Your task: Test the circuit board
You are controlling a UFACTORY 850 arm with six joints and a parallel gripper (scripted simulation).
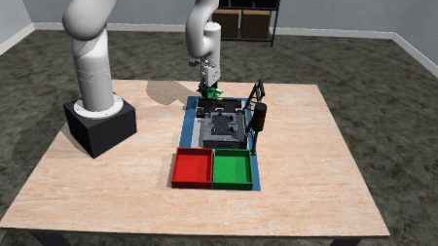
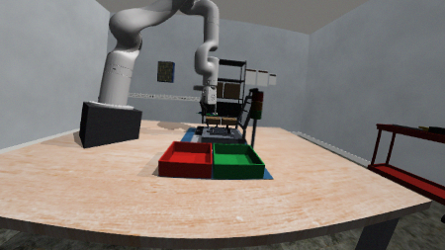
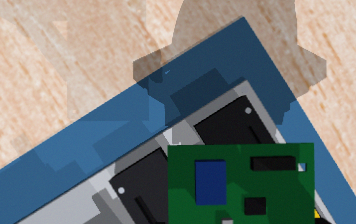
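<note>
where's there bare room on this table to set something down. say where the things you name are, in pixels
Bare wood lies right of the green bin (image 1: 233, 168) (image 2: 238, 161) and in front of both bins. It is crowded around the tester (image 1: 225, 134) (image 2: 222, 134), between the signal light (image 1: 260, 118) (image 2: 257, 105) and raised lid.

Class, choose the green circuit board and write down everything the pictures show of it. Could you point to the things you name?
The circuit board (image 1: 212, 92) (image 2: 209, 114) (image 3: 237, 182) is a thin, stiff-looking green plate with straight edges. Its component side, facing up, carries a blue block, black parts and a small grey piece; a hole pierces one corner. Roughly level, it hangs in the gripper (image 1: 209, 89) (image 2: 210, 112), above the table.
</note>
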